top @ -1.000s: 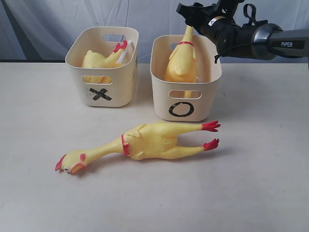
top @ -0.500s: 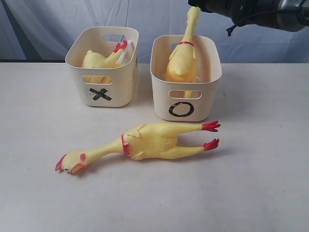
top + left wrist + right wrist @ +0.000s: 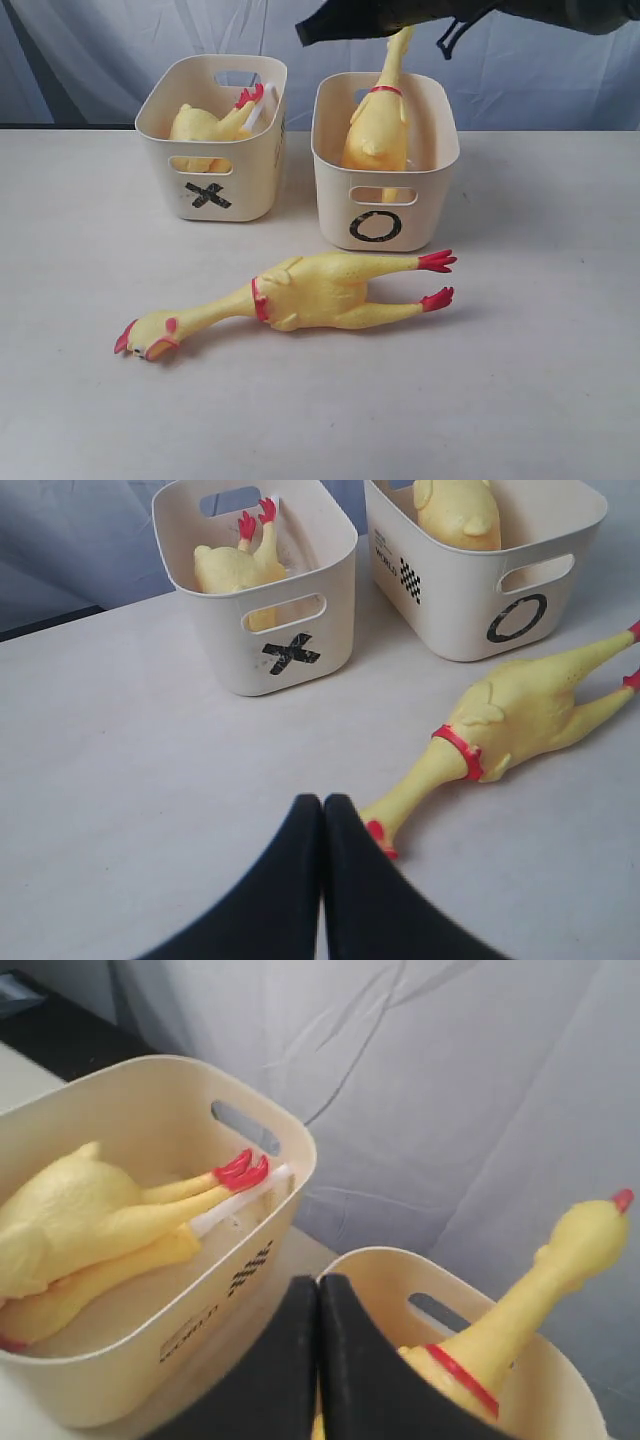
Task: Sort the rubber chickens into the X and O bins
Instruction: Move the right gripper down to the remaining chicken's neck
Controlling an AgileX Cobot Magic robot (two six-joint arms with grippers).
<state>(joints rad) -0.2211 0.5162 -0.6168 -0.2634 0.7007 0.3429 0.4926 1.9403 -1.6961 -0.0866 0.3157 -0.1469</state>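
A pale desk (image 3: 540, 380) is sitting in front of a wrinkled blue-grey cloth backdrop (image 3: 100, 50). Two cream plastic tubs with rounded corners and slot handles are standing side by side at the back of it, close together but apart. On the left is the bin marked with a black X (image 3: 165, 180), and on the right is the bin marked with a black O (image 3: 430, 200).

A small yellow rubber chicken (image 3: 205, 125) is lying inside the X bin, with its red feet leaning on the back rim. A second yellow rubber chicken (image 3: 378, 130) is standing upright in the O bin, its long neck and red neck band rising well above the rim. The largest yellow rubber chicken (image 3: 320, 290) is lying flat on the desk in front of both bins, with its head pointing left and its red feet pointing right, near the O bin.

The right arm's black fingers (image 3: 290, 1360) are pressed together and pinching nothing. They are hanging above the bins, over the gap between them. The upright chicken's neck is just beside them, and in the exterior view its head is partly covered by the blurred dark arm.

The left arm's black fingers (image 3: 300, 860) are also pressed together and pinching nothing. In the left wrist view, the large chicken's head is slipping behind them, and only its red wattle is showing at their edge.
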